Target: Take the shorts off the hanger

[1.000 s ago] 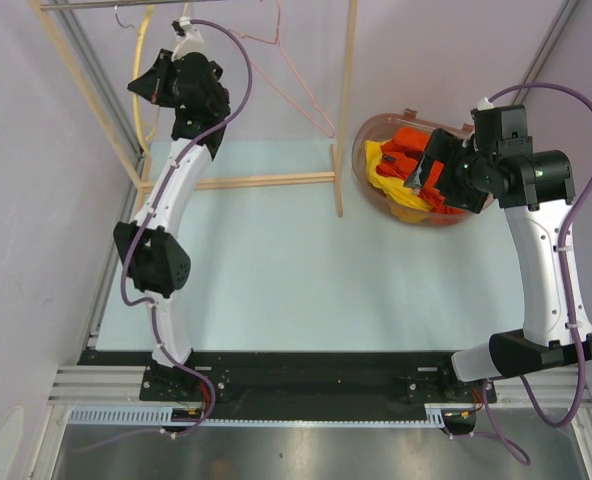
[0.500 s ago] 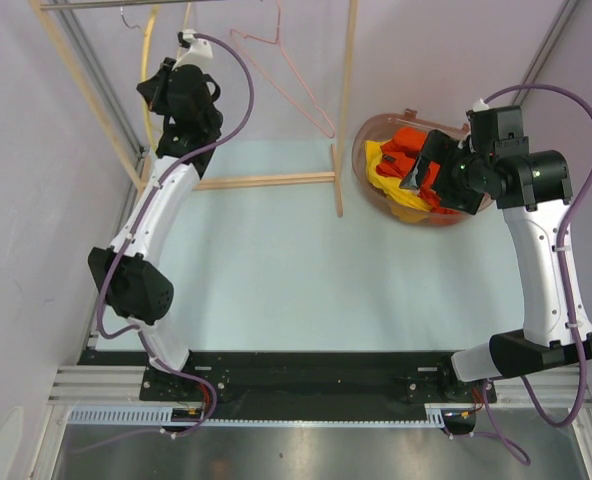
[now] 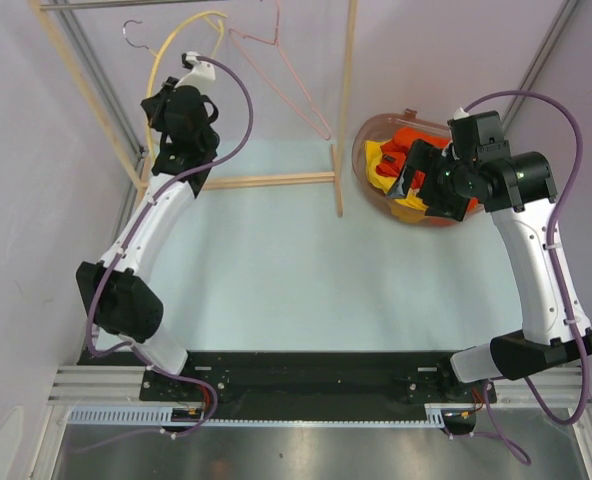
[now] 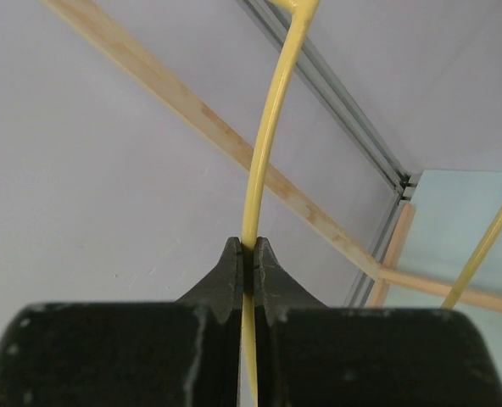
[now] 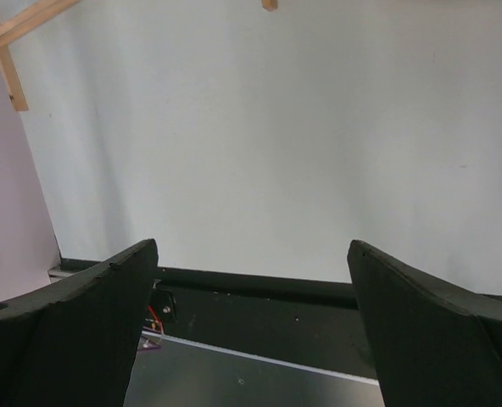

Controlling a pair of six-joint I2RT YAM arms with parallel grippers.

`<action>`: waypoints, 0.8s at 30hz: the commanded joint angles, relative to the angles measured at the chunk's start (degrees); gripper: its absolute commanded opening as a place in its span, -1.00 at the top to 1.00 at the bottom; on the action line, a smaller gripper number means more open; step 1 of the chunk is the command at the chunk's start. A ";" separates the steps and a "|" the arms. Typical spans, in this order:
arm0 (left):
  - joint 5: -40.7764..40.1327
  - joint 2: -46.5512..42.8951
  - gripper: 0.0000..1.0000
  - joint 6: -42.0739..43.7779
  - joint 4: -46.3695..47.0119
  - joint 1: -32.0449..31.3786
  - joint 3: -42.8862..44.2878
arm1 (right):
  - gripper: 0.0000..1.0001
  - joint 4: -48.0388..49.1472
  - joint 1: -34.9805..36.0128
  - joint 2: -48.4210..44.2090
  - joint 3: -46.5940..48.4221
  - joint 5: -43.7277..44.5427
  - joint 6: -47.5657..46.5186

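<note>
**Change since a second ago:** the left arm has been swung outward and its elbow lowered toward the near left corner. The yellow hanger [image 4: 266, 127] has been carried with it, so that more of its arc and its grey hook are now shown from above. The right arm has been drawn slightly leftward over the basket [image 3: 362, 150].

**Item 1, left gripper [image 4: 248, 248]:** pinched tight on the bare wire of the yellow hanger, with no cloth on it. Whether the hook bears on the top rail cannot be told.

**Item 2, right gripper [image 5: 251, 246]:** jaws spread wide, nothing held. It is hung above the basket and faced toward the table [image 3: 276, 270].

**Item 3, shorts [image 3: 394, 150]:** both pairs are heaped in the basket at the far right, well apart from the wooden rack [image 3: 266, 181].
- The orange-red pair [image 3: 414, 137] is crumpled on top.
- The yellow pair [image 3: 379, 165] is spilled out at the left and near sides.
- Both are limp and creased, and are partly hidden by the right arm.

**Item 4, pink hanger [image 3: 303, 88]:** bare, at the far side of the rack.

**Step judged:** removal appears complete, since no garment is left on either hanger. What is in hand is the disposal of the empty yellow hanger.

**Next move judged:** the hook is to be settled on the rail, or the hanger laid down, before the left jaws are parted. Otherwise the wire may swing or drop.
</note>
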 commanded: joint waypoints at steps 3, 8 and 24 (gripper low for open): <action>2.44 -6.91 1.00 -1.22 9.61 0.32 -3.57 | -1.00 -0.84 0.30 -1.03 -1.20 0.40 0.77; 7.89 -7.35 1.00 -2.88 6.90 0.67 -1.99 | -0.99 -0.84 0.47 -0.77 -0.85 0.22 0.51; 8.69 -5.33 1.00 -3.86 6.54 1.11 0.65 | -0.99 -1.72 0.30 0.02 0.56 1.10 0.07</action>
